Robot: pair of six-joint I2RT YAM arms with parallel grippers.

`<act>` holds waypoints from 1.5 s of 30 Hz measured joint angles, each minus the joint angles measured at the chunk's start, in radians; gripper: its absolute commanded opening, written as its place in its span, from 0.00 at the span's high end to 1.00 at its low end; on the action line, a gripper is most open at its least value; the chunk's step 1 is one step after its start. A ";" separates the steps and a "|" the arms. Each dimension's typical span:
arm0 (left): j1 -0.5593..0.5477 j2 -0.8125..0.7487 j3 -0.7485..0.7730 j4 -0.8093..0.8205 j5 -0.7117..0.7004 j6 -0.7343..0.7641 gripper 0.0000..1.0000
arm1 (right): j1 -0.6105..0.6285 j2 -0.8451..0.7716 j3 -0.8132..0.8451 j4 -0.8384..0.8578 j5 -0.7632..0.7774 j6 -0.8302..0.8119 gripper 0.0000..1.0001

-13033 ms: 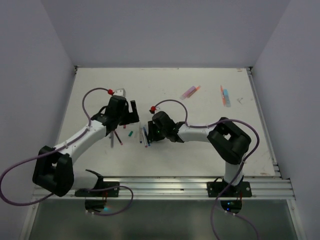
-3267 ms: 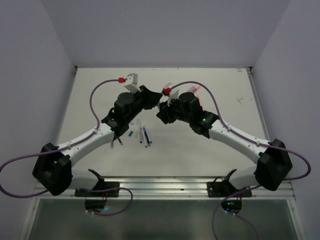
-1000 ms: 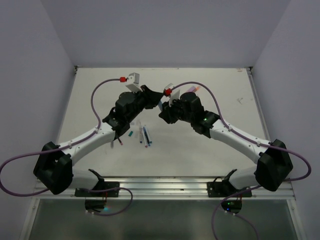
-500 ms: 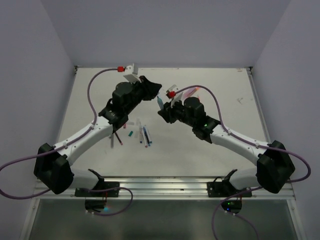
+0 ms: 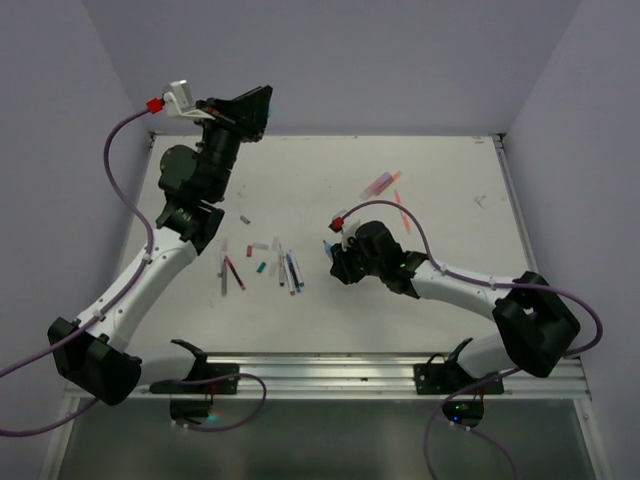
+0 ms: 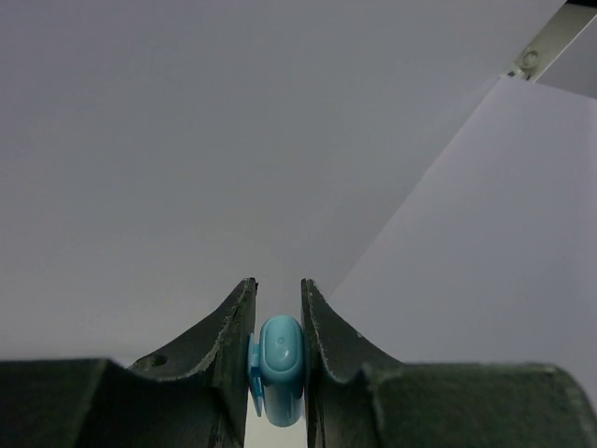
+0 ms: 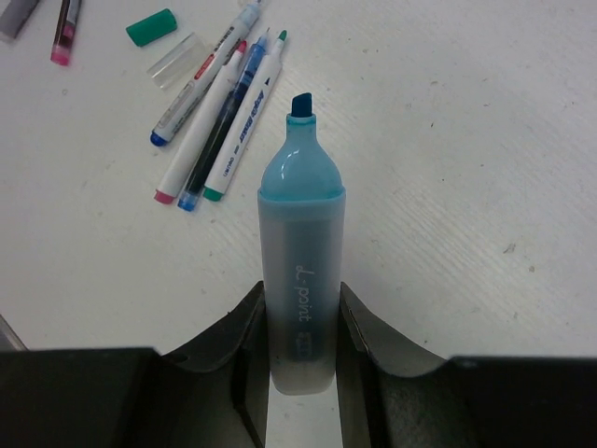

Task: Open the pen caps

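Left gripper [image 6: 277,291] raised high above the table; dark fingers clamped on a small rounded light-blue glossy plastic cap [image 6: 280,369], off its marker. Right gripper [image 7: 300,301] low over the white, faintly grained table [image 7: 448,187], closed around a stubby highlighter [image 7: 300,215]: frosted translucent grey barrel, blue shoulder, bare chisel tip. Beyond the tip lie slim white-bodied pens [image 7: 219,112] in a fan; near them a teal cylindrical cap [image 7: 151,27] and a clear tubular cap [image 7: 174,61], both loose.
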 measured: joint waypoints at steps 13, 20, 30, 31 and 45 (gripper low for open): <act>0.066 0.066 -0.253 -0.375 0.101 0.045 1.00 | 0.029 0.133 0.151 -0.055 0.111 0.192 0.94; 0.091 0.177 -0.294 -0.473 0.150 0.055 1.00 | 0.064 0.301 0.269 -0.136 0.187 0.303 0.84; 0.091 0.407 -0.250 -0.476 0.232 0.057 0.98 | 0.127 0.432 0.372 -0.196 0.227 0.397 0.71; 0.091 0.427 -0.243 -0.476 0.236 0.057 0.97 | 0.128 0.442 0.373 -0.197 0.230 0.404 0.69; 0.091 0.577 -0.152 -0.477 0.275 0.064 0.84 | 0.137 0.444 0.391 -0.204 0.235 0.435 0.40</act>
